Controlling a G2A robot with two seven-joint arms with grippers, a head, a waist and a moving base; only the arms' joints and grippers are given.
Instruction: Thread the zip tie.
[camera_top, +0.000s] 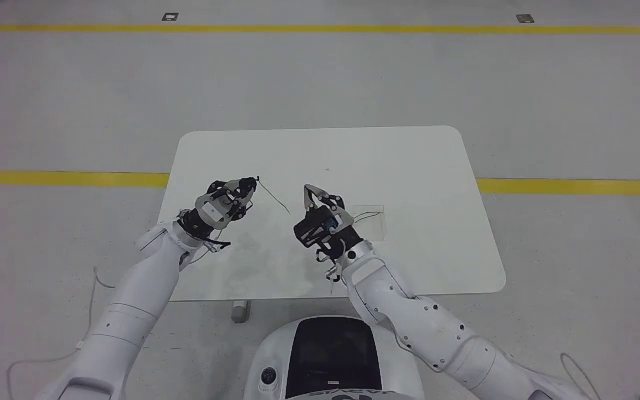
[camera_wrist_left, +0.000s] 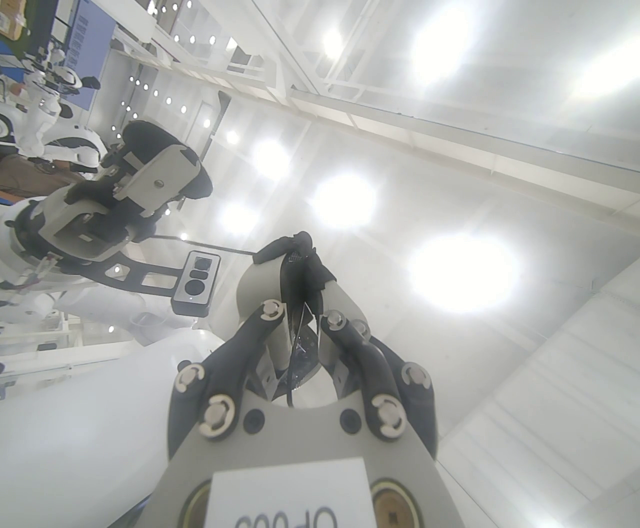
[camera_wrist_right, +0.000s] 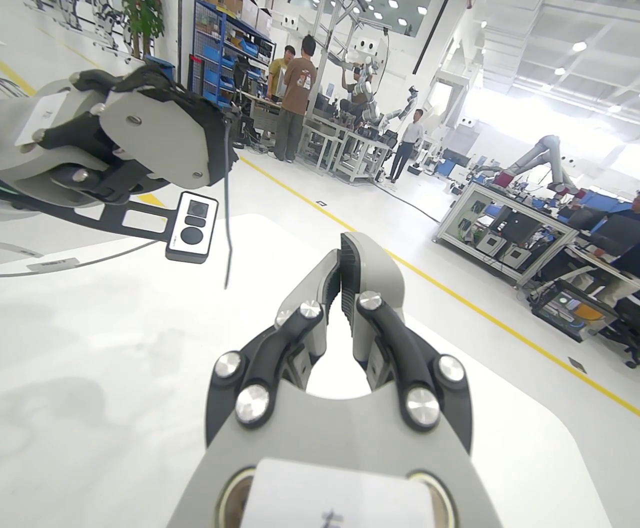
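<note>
Counting up: one held zip tie (camera_top: 275, 197), two grippers, one white table (camera_top: 420, 170).

Over to the left gripper (camera_top: 250, 186): clamped tight on one end of the zip tie, above the far-left part of the table. Seen from the left wrist, pinched right at the fingertips, with a dark sliver of strap running back between the fingers.

On the zip tie itself: thin, dark, narrow as a wire. Almost straight, with a slight kink near the free end. Tapering to a fine tip. Seen from the right wrist, dangling down from the left gripper's dark pads. The tip hangs clear of the tabletop.

And the right gripper (camera_wrist_right: 344, 252): fingers pressed flat together, holding nothing. Close beside the strap's free tip, but apart from it, facing the left gripper across a small gap.
</note>
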